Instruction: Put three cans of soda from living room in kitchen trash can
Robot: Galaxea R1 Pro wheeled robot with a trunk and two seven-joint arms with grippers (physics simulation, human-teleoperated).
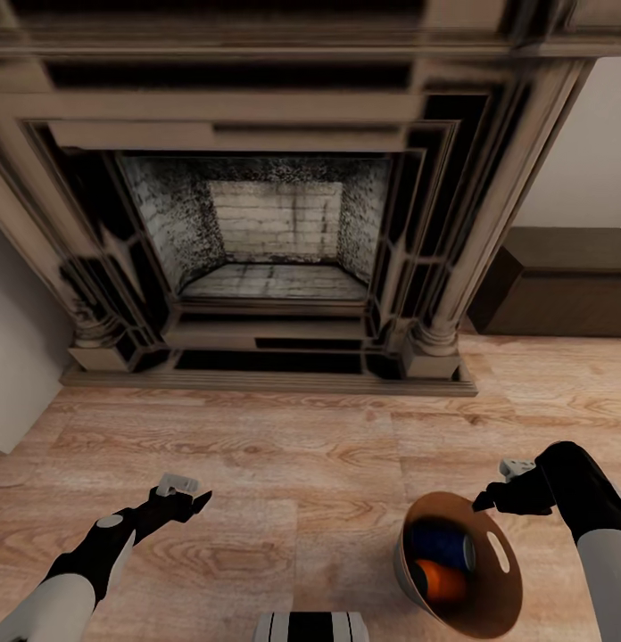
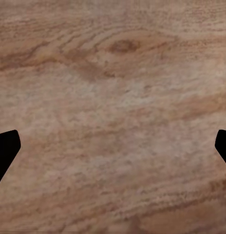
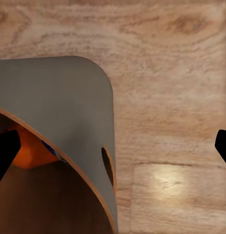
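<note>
I stand in front of the fireplace (image 1: 275,241), and the wood floor (image 1: 284,464) lies between it and me. The bin (image 1: 500,596) sits on the floor on the near side of the fireplace, toward its right end and close to my body; it looks tilted, with its brown inside turned up to my head camera. Inside the bin I see a dark blue can (image 1: 440,542) and an orange can (image 1: 442,581) just beside it, the orange one nearer to me; I cannot tell if a third can is hidden under them. In the right wrist view the grey outer wall of the bin (image 3: 64,107) has a slot hole, and some orange (image 3: 32,151) shows inside. My right gripper (image 1: 491,499) hangs just above the rim of the bin on the side toward the fireplace; its fingertips sit at the two far edges of the wrist picture, so it is wide apart and holds nothing. My left gripper (image 1: 196,502) is well apart from the bin, over bare floor before the left half of the fireplace, also spread wide and with nothing between the fingers.
</note>
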